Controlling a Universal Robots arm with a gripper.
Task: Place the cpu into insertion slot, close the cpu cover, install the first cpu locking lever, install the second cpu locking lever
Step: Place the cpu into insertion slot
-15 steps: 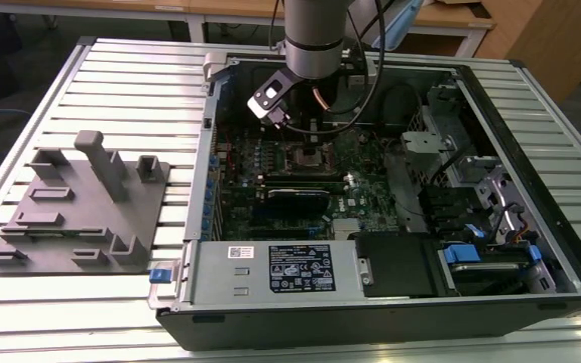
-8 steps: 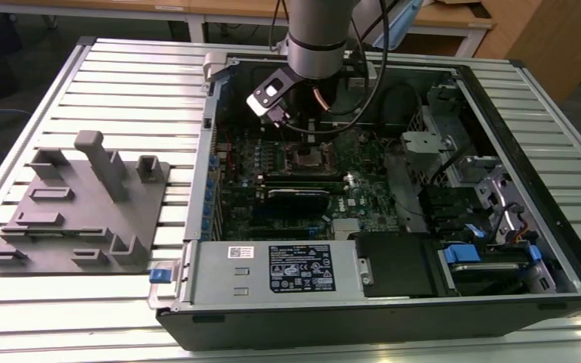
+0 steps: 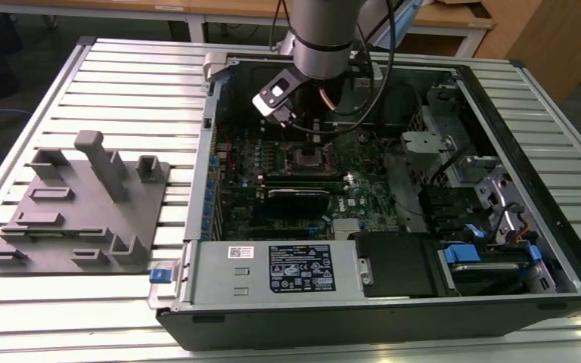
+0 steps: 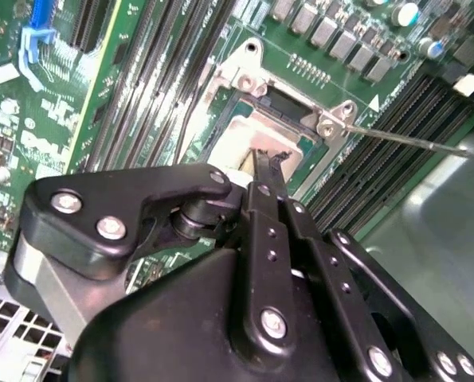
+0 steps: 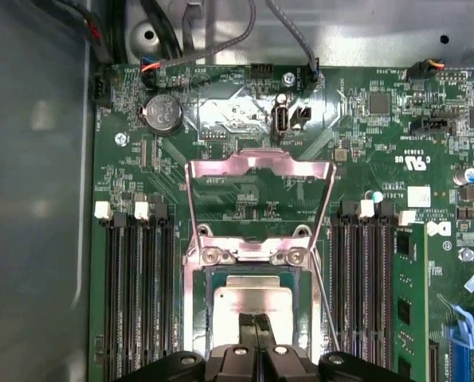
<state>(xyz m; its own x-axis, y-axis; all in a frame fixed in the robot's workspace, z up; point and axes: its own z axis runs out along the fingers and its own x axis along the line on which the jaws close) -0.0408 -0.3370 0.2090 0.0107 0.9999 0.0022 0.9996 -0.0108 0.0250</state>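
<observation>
The cpu [image 5: 251, 304] lies flat in the insertion slot [image 5: 300, 298] on the green board, its silver top showing in both wrist views [image 4: 244, 135]. My gripper [image 5: 255, 325] hangs right over the cpu's near edge with its two dark fingertips [image 4: 260, 171] pressed together, shut and holding nothing. The cpu cover [image 5: 256, 161] stands swung open on the far side of the slot, its window empty. A thin locking lever [image 4: 412, 141] sticks out loose beside the slot. In the exterior view the arm [image 3: 321, 38] reaches down into the open computer case above the slot [image 3: 309, 157].
Long black memory slots [image 5: 133, 294] flank the socket on both sides. Cables [image 5: 221, 32] run along the case's back wall. A drive cage and power supply [image 3: 281, 268] fill the case's near side. A grey fixture plate [image 3: 79, 212] lies on the table at the exterior view's left.
</observation>
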